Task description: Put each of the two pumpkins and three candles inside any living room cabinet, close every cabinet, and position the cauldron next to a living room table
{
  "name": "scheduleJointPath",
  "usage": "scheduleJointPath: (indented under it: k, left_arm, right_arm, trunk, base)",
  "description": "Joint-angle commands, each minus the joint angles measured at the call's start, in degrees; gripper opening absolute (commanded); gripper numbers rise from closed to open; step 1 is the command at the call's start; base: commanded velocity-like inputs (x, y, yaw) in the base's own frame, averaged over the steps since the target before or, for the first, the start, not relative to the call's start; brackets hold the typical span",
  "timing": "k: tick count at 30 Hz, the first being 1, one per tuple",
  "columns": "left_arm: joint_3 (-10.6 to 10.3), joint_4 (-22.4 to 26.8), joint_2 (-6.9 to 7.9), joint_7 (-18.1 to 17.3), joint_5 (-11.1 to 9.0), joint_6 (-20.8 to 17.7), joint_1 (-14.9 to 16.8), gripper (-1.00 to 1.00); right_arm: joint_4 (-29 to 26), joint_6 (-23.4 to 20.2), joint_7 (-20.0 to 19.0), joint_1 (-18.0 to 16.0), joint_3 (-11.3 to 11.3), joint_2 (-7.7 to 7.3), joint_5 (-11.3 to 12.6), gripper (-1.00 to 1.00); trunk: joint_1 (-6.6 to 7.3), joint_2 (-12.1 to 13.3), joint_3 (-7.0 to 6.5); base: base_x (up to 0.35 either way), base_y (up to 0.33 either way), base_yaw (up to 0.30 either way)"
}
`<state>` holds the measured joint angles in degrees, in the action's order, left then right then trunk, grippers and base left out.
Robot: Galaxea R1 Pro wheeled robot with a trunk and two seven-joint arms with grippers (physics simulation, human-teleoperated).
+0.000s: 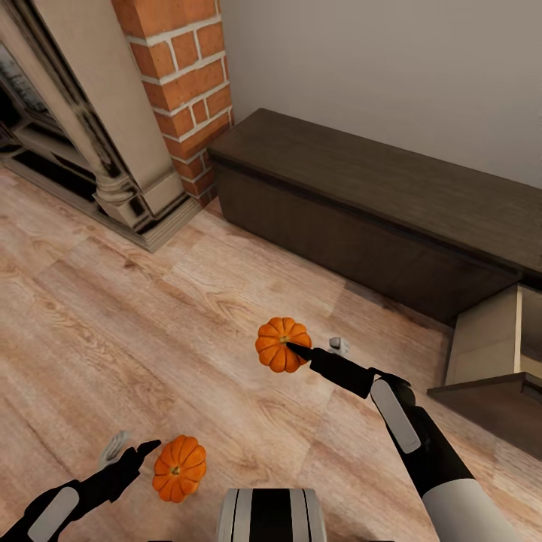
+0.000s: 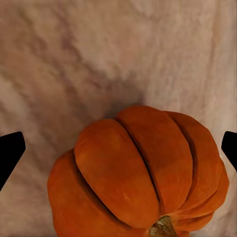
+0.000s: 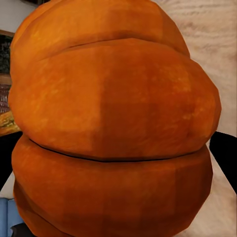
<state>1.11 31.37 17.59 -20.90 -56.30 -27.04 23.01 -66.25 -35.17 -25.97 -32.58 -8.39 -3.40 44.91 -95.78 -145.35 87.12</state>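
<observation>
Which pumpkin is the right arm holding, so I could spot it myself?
Find the long dark cabinet by the wall, then look down at the wood floor before it. The pumpkin there sits in the right gripper, nearer the cabinet; the other pumpkin lies by the left gripper.

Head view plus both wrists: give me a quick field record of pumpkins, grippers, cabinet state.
pumpkin near left arm: ribbed orange pumpkin on the light wood plank floor
left gripper: left gripper open, fingertips either side of that pumpkin, not clamped
pumpkin at right arm: second ribbed orange pumpkin, close against the right wrist camera
right gripper: right gripper shut on it; lifted or resting, cannot tell
cabinet: long low dark-brown wood cabinet by the wall
drawer: one pale beige drawer pulled open at its right end
candles: not judged
</observation>
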Motion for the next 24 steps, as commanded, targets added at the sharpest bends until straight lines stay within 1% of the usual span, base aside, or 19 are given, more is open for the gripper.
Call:
scheduleJointPath:
  k: [1,5,9,13,17,24]
  left_arm:
    - [0.12,0.00,-0.01,-0.02,-0.40,-0.47,0.00,1.00]
    - [0.12,0.00,-0.01,-0.02,-0.39,-0.47,-0.01,1.00]
    - [0.12,0.00,-0.01,-0.02,-0.39,-0.47,0.01,1.00]
    - [0.12,0.00,-0.01,-0.02,-0.39,-0.46,0.01,1.00]
    - [0.12,0.00,-0.16,0.04,-0.39,-0.40,0.01,1.00]
    - [0.10,0.00,-0.33,0.07,-0.39,-0.38,0.01,1.00]
  right_arm:
    - [-0.02,-0.25,0.04,-0.02,-0.05,-0.03,0.35,-1.00]
    - [-0.02,-0.25,0.04,-0.02,-0.05,-0.03,0.32,-1.00]
    - [-0.02,-0.25,0.04,-0.02,-0.05,0.03,0.30,-1.00]
    - [-0.02,-0.25,0.04,-0.02,-0.05,0.06,0.27,-1.00]
    - [-0.02,-0.25,0.04,-0.02,-0.05,0.06,0.26,-1.00]
    - [-0.02,-0.25,0.01,-0.02,-0.05,0.06,0.26,-1.00]
  trunk:
    - [0.01,-0.01,0.03]
    - [0.01,-0.01,0.03]
    - [0.01,-0.01,0.03]
    - [0.01,-0.01,0.03]
    - [0.01,-0.01,0.03]
    - [0.01,-0.01,0.03]
  base:
    - [0.000,0.000,0.000]
    - [-0.009,0.000,0.000]
    - [-0.183,0.000,0.000]
    - [-0.061,0.001,0.000]
    - [-0.148,0.017,0.000]
    - [-0.049,-0.024,0.000]
